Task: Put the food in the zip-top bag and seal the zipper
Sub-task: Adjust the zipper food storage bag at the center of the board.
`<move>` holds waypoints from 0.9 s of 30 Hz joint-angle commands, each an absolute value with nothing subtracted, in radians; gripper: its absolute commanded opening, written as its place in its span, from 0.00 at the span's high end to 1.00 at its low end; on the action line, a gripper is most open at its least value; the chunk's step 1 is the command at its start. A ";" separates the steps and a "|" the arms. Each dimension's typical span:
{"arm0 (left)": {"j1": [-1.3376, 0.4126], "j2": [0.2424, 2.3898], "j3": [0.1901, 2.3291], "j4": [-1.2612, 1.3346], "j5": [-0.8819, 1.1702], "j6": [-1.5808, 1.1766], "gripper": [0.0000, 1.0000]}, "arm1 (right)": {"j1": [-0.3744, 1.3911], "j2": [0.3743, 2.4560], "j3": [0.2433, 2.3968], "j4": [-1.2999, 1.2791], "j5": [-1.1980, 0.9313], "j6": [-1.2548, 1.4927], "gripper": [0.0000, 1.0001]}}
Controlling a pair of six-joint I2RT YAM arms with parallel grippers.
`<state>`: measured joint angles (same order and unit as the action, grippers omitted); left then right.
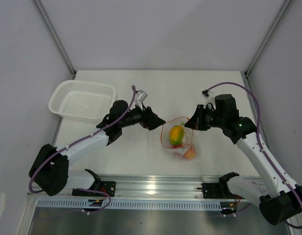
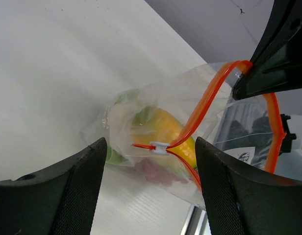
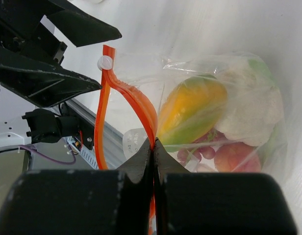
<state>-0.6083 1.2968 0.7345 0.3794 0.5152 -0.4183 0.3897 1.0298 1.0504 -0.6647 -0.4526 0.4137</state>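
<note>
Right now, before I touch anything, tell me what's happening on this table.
The food is already inside the zip-top bag: the mango and the other toy pieces show through the plastic. The right tool is shut on the orange zipper strip at the bag's mouth. The left tool is open and lined up on the white slider, not gripping it. The mouth is not sealed yet; its two edges stand apart.

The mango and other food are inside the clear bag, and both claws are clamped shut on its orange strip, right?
Not quite. Only the right gripper is shut on the zipper. The left wrist view shows the left gripper open, its jaws apart, the white slider seen between them. The mango and other food are indeed inside the zip-top bag.
</note>
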 commanded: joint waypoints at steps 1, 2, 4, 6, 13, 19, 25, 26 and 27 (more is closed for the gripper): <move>-0.607 1.275 0.808 0.298 0.514 -0.549 0.26 | 0.387 1.003 1.051 -0.644 -0.453 0.414 1.00; -0.607 1.273 0.808 0.295 0.521 -0.586 0.27 | 0.387 1.003 1.049 -0.644 -0.451 0.414 1.00; -0.607 1.264 0.801 0.284 0.516 -0.607 0.28 | 0.387 1.003 1.048 -0.644 -0.446 0.416 1.00; -0.607 1.253 0.787 0.290 0.506 -0.601 0.27 | 0.387 1.005 1.048 -0.646 -0.446 0.413 1.00; -0.607 1.272 0.799 0.357 0.590 -0.528 0.20 | 0.385 1.003 1.049 -0.649 -0.468 0.413 1.00; -0.607 1.235 0.784 0.277 0.458 -0.598 0.25 | 0.387 0.997 1.046 -0.654 -0.456 0.416 1.00; -0.647 1.118 0.738 0.111 0.338 -0.724 0.40 | 0.387 0.997 1.040 -0.653 -0.428 0.433 1.00; -0.661 1.105 0.735 0.106 0.328 -0.729 0.40 | 0.387 0.996 1.037 -0.650 -0.426 0.436 1.00; -0.684 1.085 0.733 0.080 0.321 -0.733 0.40 | 0.385 0.994 1.032 -0.646 -0.426 0.442 1.00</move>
